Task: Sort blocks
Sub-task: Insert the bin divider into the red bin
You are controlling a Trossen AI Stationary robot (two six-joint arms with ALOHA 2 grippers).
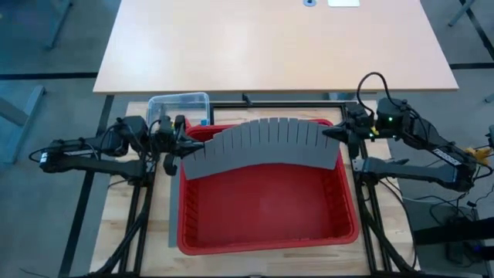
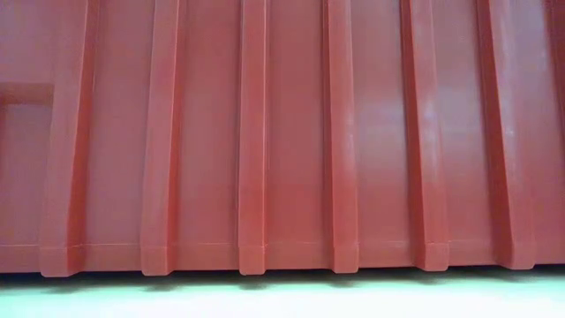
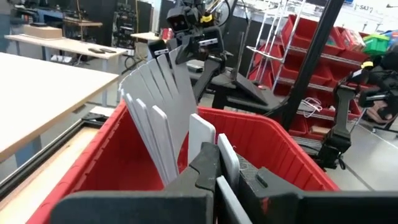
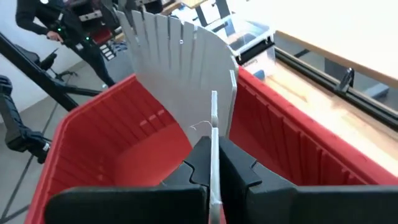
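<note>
Gripping slotted grey divider (image 1: 266, 145) ends, both arms' jaws closed, above red bin (image 1: 262, 208)

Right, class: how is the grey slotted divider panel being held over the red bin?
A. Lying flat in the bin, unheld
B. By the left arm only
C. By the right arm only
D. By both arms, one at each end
D: in the high view the left gripper and the right gripper each have their jaws shut on one end of the grey divider panel, which bows up over the red bin.
</note>
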